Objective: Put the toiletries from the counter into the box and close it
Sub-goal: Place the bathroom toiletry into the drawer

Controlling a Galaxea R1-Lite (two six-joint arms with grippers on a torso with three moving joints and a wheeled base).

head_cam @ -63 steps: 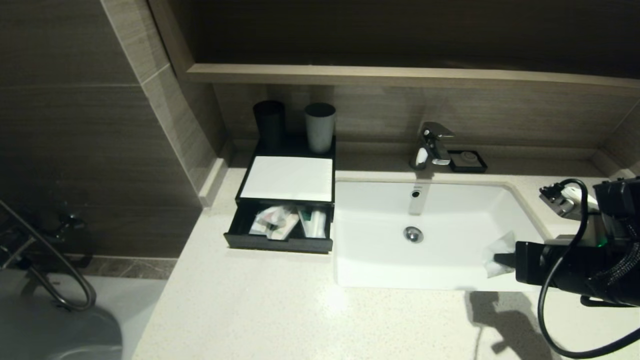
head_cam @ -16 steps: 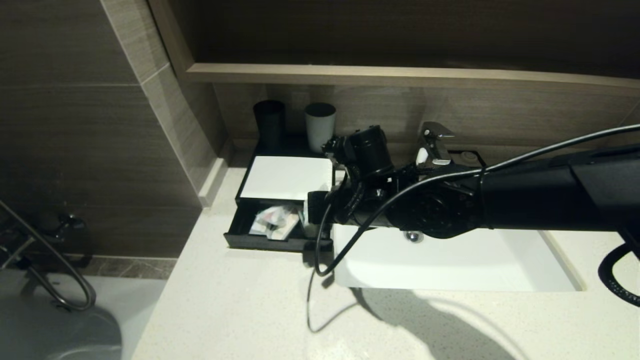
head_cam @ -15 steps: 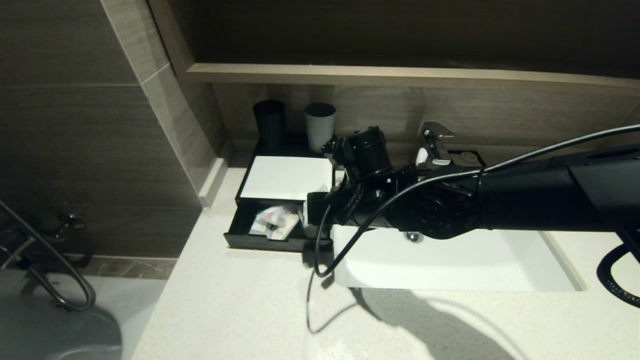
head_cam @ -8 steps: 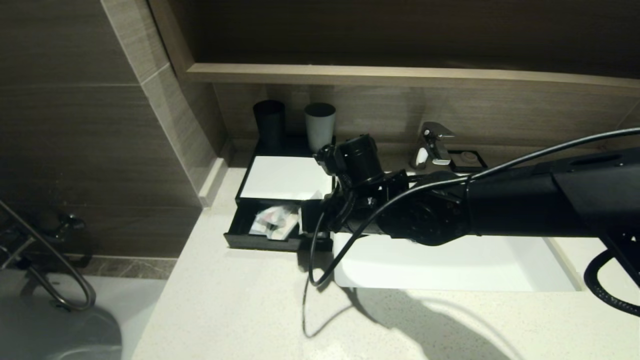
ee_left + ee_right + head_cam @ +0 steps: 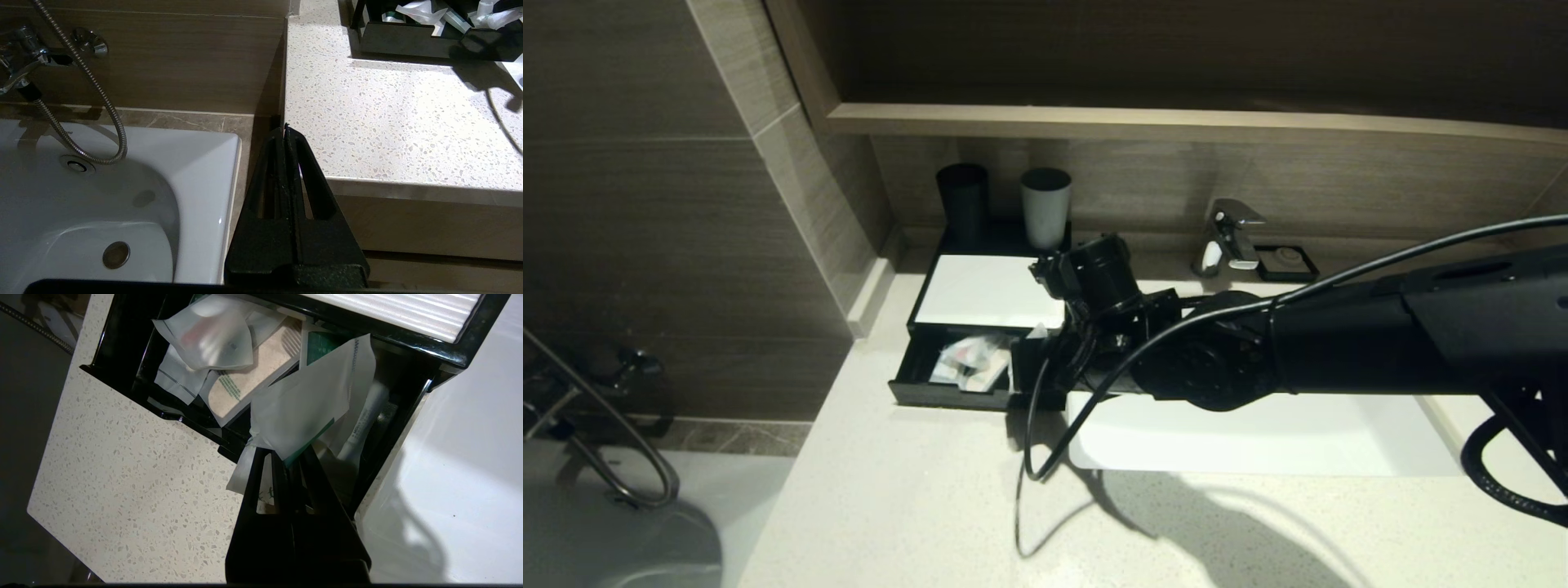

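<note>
While the black box point(image 5: 991, 322) sits on the counter point(image 5: 907, 506) just beside the white basin point(image 5: 1258, 433), its drawer point(image 5: 135, 363) stands pulled out toward the counter's front edge. The right gripper point(image 5: 288, 457) hangs over the end of the drawer nearest the basin, jaws clamped on a squarish packet point(image 5: 310, 408) with a green mark that dangles above the drawer's contents. Several other packets point(image 5: 220, 351) lie jumbled inside the drawer, one showing a pink stick. A black cup point(image 5: 962, 200) and a grey cup point(image 5: 1045, 206) stand on the back of the box's top, near the wall. The left gripper point(image 5: 288, 134), fingers pressed together and holding nothing, is parked well off from the box, near the counter's corner beside a bathtub point(image 5: 102, 196).
</note>
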